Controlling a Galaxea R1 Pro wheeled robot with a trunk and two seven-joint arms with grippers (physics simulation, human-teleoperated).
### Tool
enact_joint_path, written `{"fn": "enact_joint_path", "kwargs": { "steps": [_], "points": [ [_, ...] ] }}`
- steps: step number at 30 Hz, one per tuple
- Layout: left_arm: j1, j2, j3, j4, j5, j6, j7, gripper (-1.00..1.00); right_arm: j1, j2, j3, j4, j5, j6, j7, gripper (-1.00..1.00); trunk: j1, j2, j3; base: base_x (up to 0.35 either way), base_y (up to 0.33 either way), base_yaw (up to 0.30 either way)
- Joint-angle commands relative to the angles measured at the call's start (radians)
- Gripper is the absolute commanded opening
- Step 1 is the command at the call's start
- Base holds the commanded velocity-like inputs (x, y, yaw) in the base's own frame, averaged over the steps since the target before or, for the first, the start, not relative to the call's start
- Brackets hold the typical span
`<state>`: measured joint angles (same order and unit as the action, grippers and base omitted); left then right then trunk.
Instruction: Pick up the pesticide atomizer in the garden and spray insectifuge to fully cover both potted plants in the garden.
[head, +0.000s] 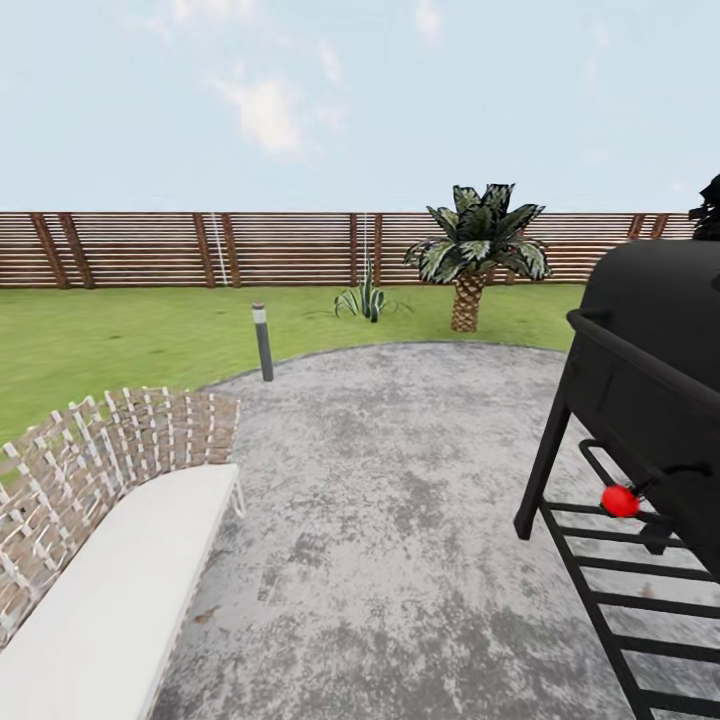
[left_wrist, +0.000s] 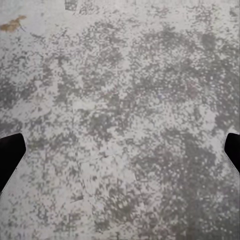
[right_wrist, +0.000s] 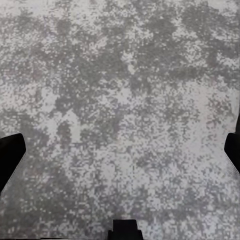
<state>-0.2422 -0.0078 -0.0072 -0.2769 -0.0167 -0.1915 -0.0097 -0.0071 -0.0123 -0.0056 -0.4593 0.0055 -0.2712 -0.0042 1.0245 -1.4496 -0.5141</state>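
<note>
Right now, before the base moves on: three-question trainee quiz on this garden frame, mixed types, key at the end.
1. True or false: the black barrel grill stands on the grass.
2. Multiple choice: what stands at the edge of the round grey paved patio, toward the lawn? A) short dark bollard light B) red bucket C) white chair
3. Fill in: both wrist views look at the mottled grey ____.

Key
1. False: its legs are on the paving.
2. A, the short dark bollard light, on the side of the woven-backed bench with a white cushion.
3. Paving: left gripper and right gripper are each spread wide over it, holding nothing.
</note>
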Motion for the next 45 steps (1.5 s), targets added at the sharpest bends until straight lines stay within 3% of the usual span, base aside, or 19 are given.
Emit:
{"fn": "enact_joint_path", "kwargs": {
  "steps": [1, 45],
  "points": [
    [-0.001, 0.0, 0.0, 0.001, -0.002, -0.003, -0.001, 1.0, -0.001, 0.0, -0.001, 0.001, 0.001, -0.003, 0.0, 1.0, 0.001, 0.0, -0.001, 0.325, 0.0, 0.0],
    [-0.001, 0.0, -0.002, 0.001, -0.002, -0.003, -0.001, 1.0, -0.001, 0.0, -0.001, 0.001, 0.0, -0.003, 0.0, 1.0, 0.001, 0.0, -0.001, 0.326, 0.0, 0.0]
  ]
}}
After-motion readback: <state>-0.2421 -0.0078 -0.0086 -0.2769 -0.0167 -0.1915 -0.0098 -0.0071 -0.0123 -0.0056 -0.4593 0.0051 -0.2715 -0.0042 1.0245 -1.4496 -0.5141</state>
